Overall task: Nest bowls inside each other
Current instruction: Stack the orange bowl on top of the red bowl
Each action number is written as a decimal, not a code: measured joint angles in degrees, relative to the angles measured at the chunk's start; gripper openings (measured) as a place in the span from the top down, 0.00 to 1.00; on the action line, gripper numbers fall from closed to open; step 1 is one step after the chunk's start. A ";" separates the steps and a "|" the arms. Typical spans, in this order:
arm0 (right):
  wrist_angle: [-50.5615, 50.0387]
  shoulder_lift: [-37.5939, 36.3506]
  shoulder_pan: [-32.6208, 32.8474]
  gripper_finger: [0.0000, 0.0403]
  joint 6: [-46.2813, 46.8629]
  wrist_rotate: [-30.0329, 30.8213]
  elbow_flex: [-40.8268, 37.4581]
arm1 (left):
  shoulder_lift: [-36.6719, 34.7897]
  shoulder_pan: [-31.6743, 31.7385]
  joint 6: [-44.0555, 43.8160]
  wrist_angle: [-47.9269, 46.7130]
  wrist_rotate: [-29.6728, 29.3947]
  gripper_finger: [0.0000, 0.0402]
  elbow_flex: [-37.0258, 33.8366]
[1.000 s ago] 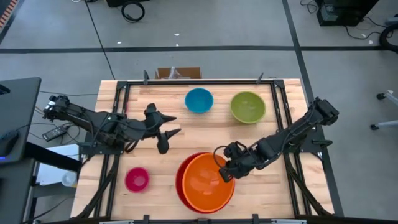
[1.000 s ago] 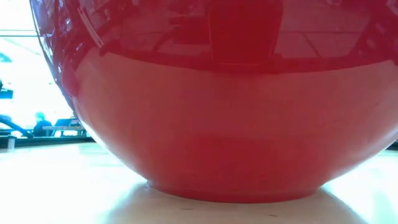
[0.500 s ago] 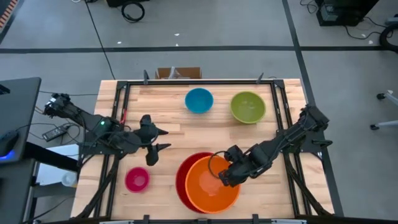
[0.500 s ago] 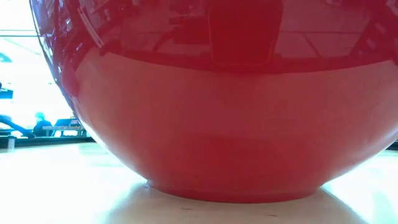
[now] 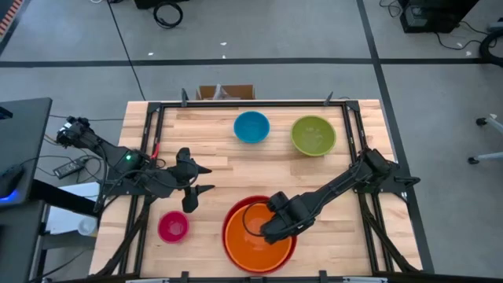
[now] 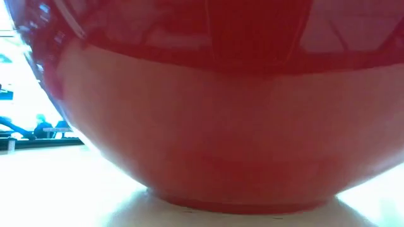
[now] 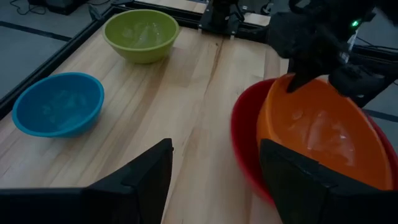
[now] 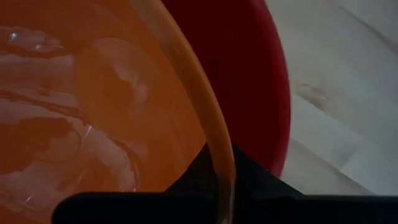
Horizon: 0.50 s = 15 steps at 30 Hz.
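Counting five bowls [image 5: 251, 126] (one each colour); right jaws [image 5: 271, 224] pinch orange bowl [image 5: 259, 244] rim; left jaws [image 5: 194, 178] open.

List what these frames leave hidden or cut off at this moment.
- Low view: the red bowl fills the picture, hiding both arms and every other bowl.
- High view: the right gripper, shut on the orange bowl, covers the rim where it pinches.
- Right wrist view: the orange bowl is cut off by the edges; whether it sits fully down is unclear.
- Left wrist view: the magenta-pink bowl is out of frame.
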 joint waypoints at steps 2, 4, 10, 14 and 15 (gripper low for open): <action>-0.29 0.40 0.00 0.96 0.02 0.26 -0.09 | 0.00 -0.02 -0.10 -0.02 0.02 0.40 0.00; -0.10 0.60 -0.02 0.96 0.33 0.62 -0.07 | 0.00 -0.02 -0.85 -0.02 0.02 0.40 0.00; -0.38 0.73 -0.03 0.94 -0.25 1.41 -0.07 | 0.00 -0.56 -2.05 -0.41 0.04 0.40 -0.02; -0.42 0.49 0.00 0.87 -0.37 2.11 -0.07 | 0.00 -1.21 -2.73 -0.66 0.07 0.40 -0.02; -0.61 0.37 0.00 0.85 -0.35 2.52 -0.07 | 0.00 -1.33 -2.88 -0.99 0.07 0.40 -0.02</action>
